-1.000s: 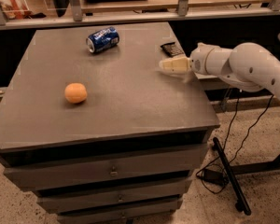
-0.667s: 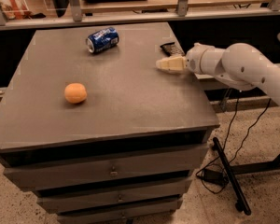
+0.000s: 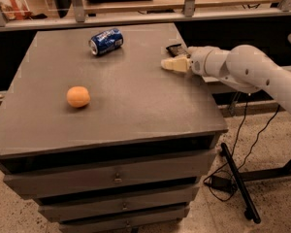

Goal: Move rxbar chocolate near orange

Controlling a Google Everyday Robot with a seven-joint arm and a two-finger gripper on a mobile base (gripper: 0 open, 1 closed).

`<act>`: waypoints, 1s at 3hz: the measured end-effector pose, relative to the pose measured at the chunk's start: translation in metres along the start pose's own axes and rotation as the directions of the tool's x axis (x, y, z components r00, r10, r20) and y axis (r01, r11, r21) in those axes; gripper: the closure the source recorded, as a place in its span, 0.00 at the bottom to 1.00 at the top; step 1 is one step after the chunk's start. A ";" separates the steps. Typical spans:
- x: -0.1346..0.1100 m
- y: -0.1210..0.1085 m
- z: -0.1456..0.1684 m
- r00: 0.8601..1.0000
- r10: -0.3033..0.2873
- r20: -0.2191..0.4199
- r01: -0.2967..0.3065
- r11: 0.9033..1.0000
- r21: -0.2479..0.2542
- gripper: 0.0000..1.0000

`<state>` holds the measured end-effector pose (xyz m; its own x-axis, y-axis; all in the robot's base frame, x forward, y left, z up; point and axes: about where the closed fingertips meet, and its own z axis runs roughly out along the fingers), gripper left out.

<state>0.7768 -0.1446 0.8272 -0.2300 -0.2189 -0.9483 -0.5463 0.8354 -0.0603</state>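
The rxbar chocolate (image 3: 175, 49) is a small black bar lying flat near the table's far right edge, partly hidden behind the arm. My gripper (image 3: 170, 64) is closing around it, low over the tabletop and pointing left. The white arm (image 3: 247, 72) reaches in from the right. The orange (image 3: 78, 96) sits on the left part of the table, well away from the bar and the gripper.
A blue soda can (image 3: 106, 41) lies on its side at the far middle of the grey table (image 3: 136, 115). Drawers run below the tabletop. A wooden railing and shelf stand behind. A black cable and a stand lie on the floor at the right.
The gripper has shifted slightly left and toward the far side, and is closing around the bar. The bar, the orange and the can have not moved.
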 end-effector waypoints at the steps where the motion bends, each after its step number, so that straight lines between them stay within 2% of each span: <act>1: -0.003 0.007 -0.005 1.000 -0.001 0.012 0.001 1.000 -0.008 0.61; 2: -0.019 0.019 -0.019 0.999 -0.018 0.046 0.020 0.999 -0.033 0.85; 3: -0.042 0.044 -0.025 0.994 -0.058 0.088 0.068 0.990 -0.121 1.00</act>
<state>0.7425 -0.1106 0.8723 -0.1265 -0.2220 -0.9668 -0.6543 0.7512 -0.0869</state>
